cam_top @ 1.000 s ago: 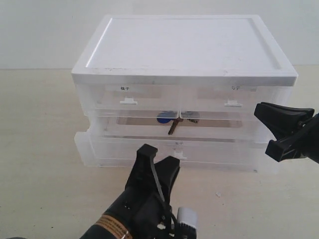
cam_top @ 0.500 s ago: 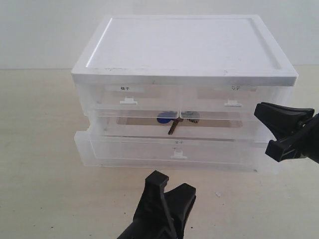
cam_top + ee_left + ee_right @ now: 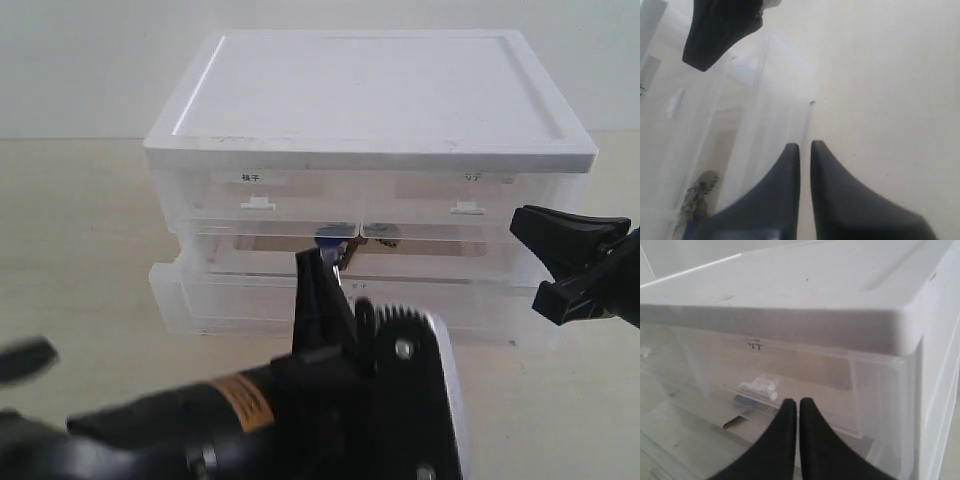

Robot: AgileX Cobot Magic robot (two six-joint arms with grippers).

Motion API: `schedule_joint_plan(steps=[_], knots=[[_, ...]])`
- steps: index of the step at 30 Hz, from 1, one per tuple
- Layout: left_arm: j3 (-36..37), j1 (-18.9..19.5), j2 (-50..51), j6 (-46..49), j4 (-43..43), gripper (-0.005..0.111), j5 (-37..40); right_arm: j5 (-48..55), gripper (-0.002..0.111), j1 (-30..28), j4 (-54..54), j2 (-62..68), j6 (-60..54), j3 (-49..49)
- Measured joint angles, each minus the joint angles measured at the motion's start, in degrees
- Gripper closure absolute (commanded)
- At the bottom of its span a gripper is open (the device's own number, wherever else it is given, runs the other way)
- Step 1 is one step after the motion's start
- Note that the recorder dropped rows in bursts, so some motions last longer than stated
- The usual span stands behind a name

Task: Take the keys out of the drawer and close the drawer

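The keys (image 3: 325, 238) lie toward the back of the pulled-out bottom drawer (image 3: 240, 295), with the blue fob showing. I'd judge them light, hard and loose, likely to slither. The fob or ring looks the surest place to pinch. The left hand (image 3: 805, 146), pinched together and empty, hovers in front of the drawer. The right hand (image 3: 798, 402), also closed on nothing, hangs off the drawer's right end.

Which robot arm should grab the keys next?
Left. The left hand hovers in front of the open drawer with the keys, while the right hand sits off to the side, beside the cabinet.
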Motion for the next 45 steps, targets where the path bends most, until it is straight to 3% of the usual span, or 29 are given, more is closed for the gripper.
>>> schedule_joint_plan(steps=[2,4,8,10,17,29,35,37,42,45], knots=[[-2.05,4.21,-2.37,0.0,-0.98,0.099,9.2,0.0,0.108,0.0,0.0,0.0,0.0,0.0],[-4.22,9.03,-3.63,0.0,-1.81,0.088,16.37,0.0,0.108,0.0,0.0,0.0,0.0,0.0],[-6.62,16.04,-3.67,0.0,0.05,0.047,22.16,0.12,0.108,0.0,0.0,0.0,0.0,0.0],[-6.87,17.79,-3.08,0.0,3.33,0.036,22.68,0.12,0.108,0.0,0.0,0.0,0.0,0.0],[-6.87,18.38,2.31,0.35,13.26,0.051,21.36,0.12,0.108,0.0,0.0,0.0,0.0,0.0],[-6.91,18.38,6.45,0.14,13.52,0.053,10.79,0.12,0.108,0.0,0.0,0.0,0.0,0.0],[-6.91,18.51,8.67,-2.38,13.52,0.055,10.78,0.24,0.108,0.0,0.0,0.0,0.0,0.0],[-6.91,18.51,9.89,-2.86,13.52,0.06,10.78,0.24,0.108,0.0,0.0,0.0,0.0,0.0],[-7.15,18.6,10.57,-2.53,13.98,0.102,10.05,0.35,0.108,0.0,-0.11,0.0,0.0,0.0],[-7.15,18.6,10.57,-2.53,14.1,0.102,10.3,0.35,0.108,0.0,-0.11,0.0,0.0,0.0]])
